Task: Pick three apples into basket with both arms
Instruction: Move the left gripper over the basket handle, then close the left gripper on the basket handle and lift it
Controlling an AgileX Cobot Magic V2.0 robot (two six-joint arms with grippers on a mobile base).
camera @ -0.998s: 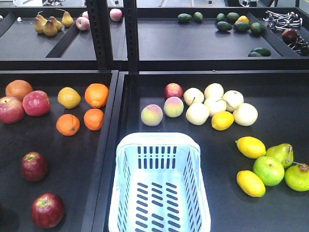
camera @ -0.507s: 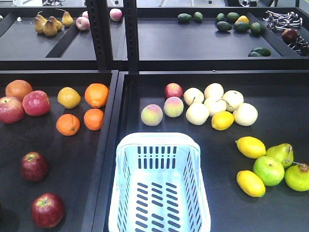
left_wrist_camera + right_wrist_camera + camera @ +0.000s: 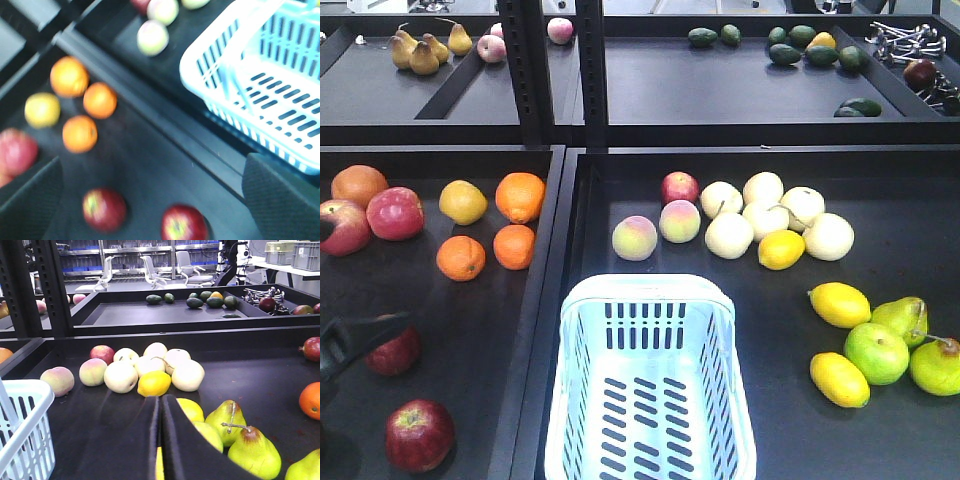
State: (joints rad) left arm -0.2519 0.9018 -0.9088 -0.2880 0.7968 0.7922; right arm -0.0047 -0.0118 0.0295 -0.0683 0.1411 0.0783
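Exterior front-facing view showed the left gripper (image 3: pixel 368 272) at the picture's left edge with its black fingers (image 3: pixel 360 338) spread wide. One finger crossed in front of a round deep-red apple with yellowish streaks (image 3: pixel 398 356), and a second deep-red apple (image 3: pixel 419 435) sat just under that finger. The pale blue-white slotted plastic basket (image 3: pixel 650 287) stood empty, well off to this gripper's right, past the raised black tray divider (image 3: pixel 535 330). Left wrist view was blurred, with the textured black pads (image 3: pixel 30 200) far apart in the bottom corners, holding nothing. Both dark apples lay between the pads, untouched, while the basket's wall rose beyond the right-hand pad. Right wrist view showed the right gripper (image 3: pixel 160 407) with its fingers pressed together on nothing. A yellow lemon (image 3: pixel 192 410) and green pears (image 3: pixel 252 452) sat just behind it, the basket's corner was at its left, and a third red apple (image 3: pixel 101 354) lay far ahead beside pale round fruit. The apples were loose and round, so a finger landing off-centre would probably roll one away or into its neighbour. Two brighter pink-red apples (image 3: pixel 395 212) near the upper finger invited a wrong pick, and a low carry could have clipped the divider or the basket rim.
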